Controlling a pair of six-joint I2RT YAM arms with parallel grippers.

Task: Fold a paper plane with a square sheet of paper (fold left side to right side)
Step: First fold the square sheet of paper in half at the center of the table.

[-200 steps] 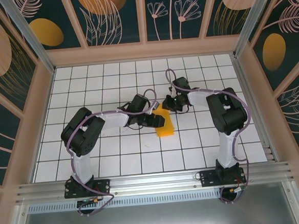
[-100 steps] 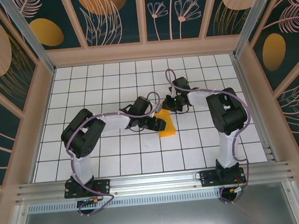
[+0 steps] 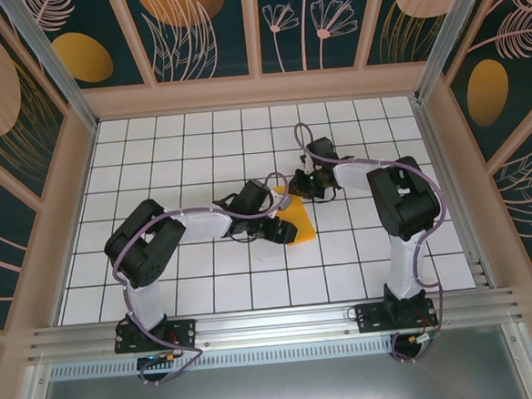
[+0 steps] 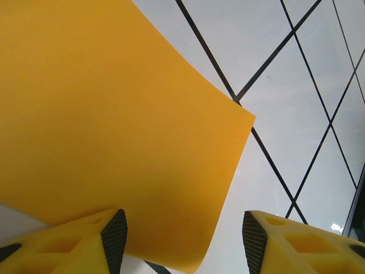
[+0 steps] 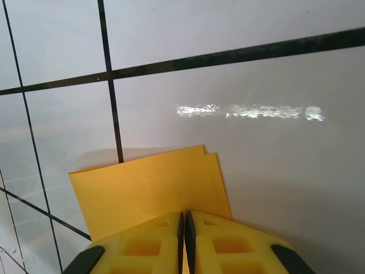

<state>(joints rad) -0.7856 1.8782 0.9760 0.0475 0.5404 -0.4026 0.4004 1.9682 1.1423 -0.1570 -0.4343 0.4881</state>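
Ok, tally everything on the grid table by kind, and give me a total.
Orange-yellow paper sheet: 1
Robot arms: 2 (left arm, right arm)
Total: 3

White surface (image 3: pixel 145 162), black grid lines. Dark teal wall panels (image 3: pixel 342 53): pale leaf drawings, orange ovals (image 3: pixel 83 57). Light wooden frame (image 3: pixel 258 90). Aluminium rail (image 3: pixel 275 322) at near edge.

- From above, the left claw (image 3: pixel 270 227) is covering the left edge of the square sheet of paper (image 3: pixel 299 226); the right claw (image 3: pixel 299 184) is hiding its far corner.
- At the left wrist, the sheet is running off the top and left.
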